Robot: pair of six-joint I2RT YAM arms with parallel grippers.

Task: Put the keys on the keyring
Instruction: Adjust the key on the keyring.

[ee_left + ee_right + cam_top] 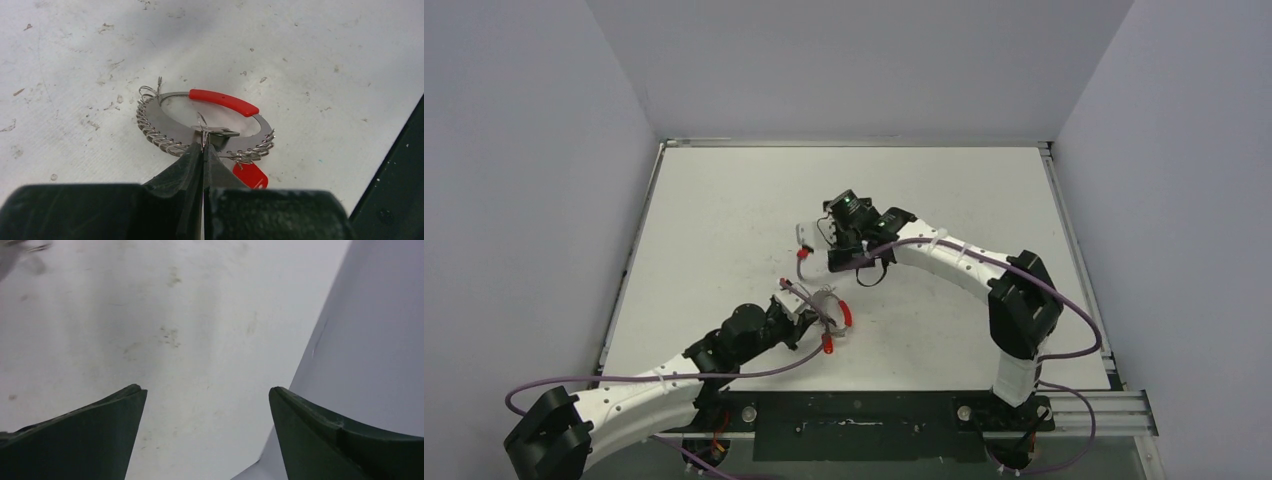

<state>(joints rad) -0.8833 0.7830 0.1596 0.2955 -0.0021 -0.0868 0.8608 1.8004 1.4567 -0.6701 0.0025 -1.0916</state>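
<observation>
Keyring (200,127) pinched by left pincer (202,145) on desk (300,50)
Right pincer (207,395) spread wide, holding nothing, beyond keyring

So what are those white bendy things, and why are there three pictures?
Those are two robot arms fixed to the near edge of a table. One picture is taken from above and shows both arms. The other two come from little cameras on each arm's wrist, so you see that arm's own dark fingers up close.

The left gripper is pinched shut on a small metal piece at the near edge of the keyring, a big thin ring with a red sleeve on one part and lots of tiny silver bits strung around it. A red tag lies beside it.

The right gripper is wide open and holds nothing; under it is just bare table. I cannot make out any loose key on the table in these pictures.
</observation>
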